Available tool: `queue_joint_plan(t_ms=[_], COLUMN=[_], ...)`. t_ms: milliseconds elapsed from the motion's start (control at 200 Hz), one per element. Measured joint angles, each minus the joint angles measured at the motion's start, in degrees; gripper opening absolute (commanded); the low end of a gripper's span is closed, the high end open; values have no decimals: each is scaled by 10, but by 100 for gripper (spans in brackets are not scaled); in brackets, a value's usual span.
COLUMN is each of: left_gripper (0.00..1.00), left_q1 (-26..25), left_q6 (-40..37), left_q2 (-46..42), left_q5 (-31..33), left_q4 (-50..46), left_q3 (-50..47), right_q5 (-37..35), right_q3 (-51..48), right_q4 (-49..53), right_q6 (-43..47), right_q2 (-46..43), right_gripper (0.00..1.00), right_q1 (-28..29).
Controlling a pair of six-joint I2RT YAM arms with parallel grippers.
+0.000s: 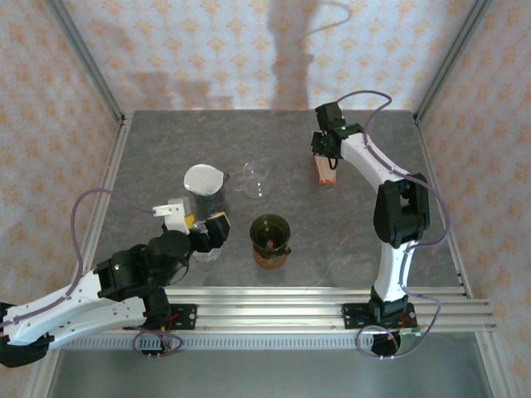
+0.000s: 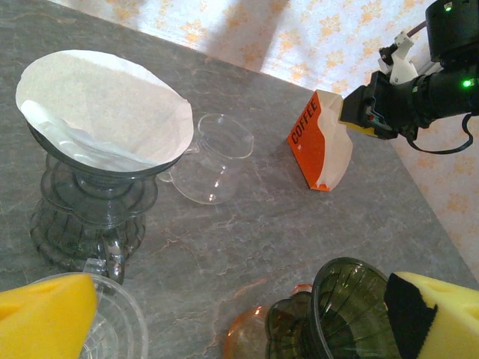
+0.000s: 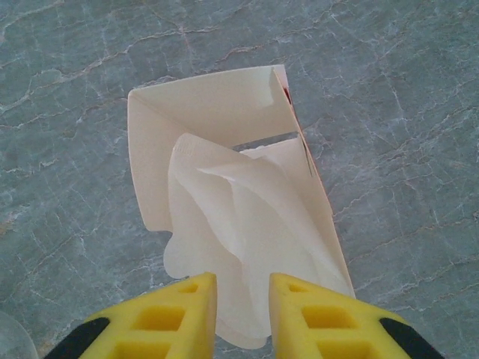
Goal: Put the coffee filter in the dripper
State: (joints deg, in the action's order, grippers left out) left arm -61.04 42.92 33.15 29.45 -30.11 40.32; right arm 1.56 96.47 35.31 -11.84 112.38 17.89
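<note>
Grey marbled table [image 1: 348, 157], floral walls [image 1: 207, 50], two drippers [image 2: 90, 187], several glass jugs [image 1: 253, 180], one filter box [image 1: 325, 170], left gripper [image 1: 201, 225] wide, empty, right gripper [image 3: 243, 299] narrowed astride filter [image 3: 239, 217], hold unclear

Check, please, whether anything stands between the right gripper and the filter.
Nothing visible does: the right gripper straddles the filter poking out of the open box.

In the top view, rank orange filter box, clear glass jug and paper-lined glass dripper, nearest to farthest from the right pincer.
1. Orange filter box, at the right pincer.
2. Clear glass jug, mid-table, leftward.
3. Paper-lined glass dripper, farthest left.
</note>
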Motion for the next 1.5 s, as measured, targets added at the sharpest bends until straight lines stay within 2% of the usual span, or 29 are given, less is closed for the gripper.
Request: queue_joint_plan(t_ms=[235,470,686,986,1221,1316,1501], left_gripper=[100,100,100,100,100,100,100], left_q1=[0,0,0,0,0,0,0], left_q6=[0,-6,-9,-9,-8,-8,-8], left_q2=[0,0,0,0,-1,0,-1], left_q5=[3,9,11,11,11,11,11], left_q4=[0,0,0,0,0,0,0], left_q3=[0,0,0,0,0,0,0], right_q5=[2,2,2,4,4,4,4], right_q3=[3,3,3,11,13,12,12], right_q4=[-2,-2,-2,-1,-2,-2,-2], right_q6=[0,1,1,5,6,6,7], right_q2=[11,16,16,17,17,17,17], right_gripper=[22,14,12,0,0,20,21], right_q1=[-1,-1,-1,-1,-1,-1,-1])
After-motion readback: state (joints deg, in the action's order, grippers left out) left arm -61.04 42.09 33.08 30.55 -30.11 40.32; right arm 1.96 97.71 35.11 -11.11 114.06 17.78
